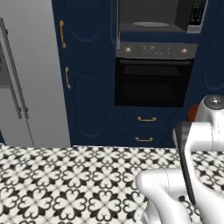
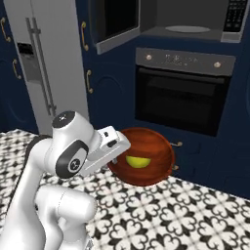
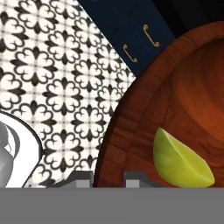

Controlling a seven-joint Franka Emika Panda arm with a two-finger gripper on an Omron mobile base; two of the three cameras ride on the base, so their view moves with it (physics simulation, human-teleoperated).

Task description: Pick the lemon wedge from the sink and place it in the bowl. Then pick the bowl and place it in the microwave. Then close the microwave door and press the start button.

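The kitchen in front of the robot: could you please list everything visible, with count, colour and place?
bowl: one, reddish-brown, gripped by its rim, lifted over the patterned floor before the oven.
lemon wedge: one, yellow-green, inside the bowl.
microwave: one, grey frame, dark cavity, above the oven.
microwave door: one, dark glass, swung open to the left.
oven: one, black with grey control strip, below the microwave.
cabinets: navy, brass handles, around the oven.
fridge: one, pale grey, left of the cabinets.
floor: black-and-white floral tile.
gripper: one, dark tips, shut on the bowl's rim.
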